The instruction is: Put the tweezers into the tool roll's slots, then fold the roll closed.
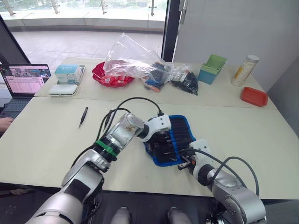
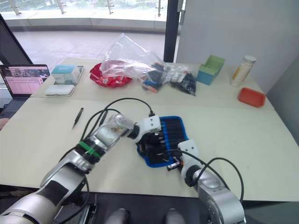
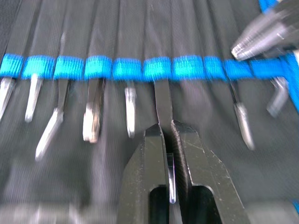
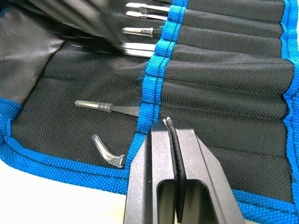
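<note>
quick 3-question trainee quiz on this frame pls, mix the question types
1. True or false: every tweezer is already in the tool roll.
2. What is the left gripper closed on? A) the roll's strap B) a tweezer at a slot under the blue stripe C) nothing
3. Fill in: the right gripper sits at the roll's blue ____.

Key
1. False: two loose tweezers lie on the table, on the robot's left.
2. B
3. Stripe, with its fingers together on the fabric.
</note>
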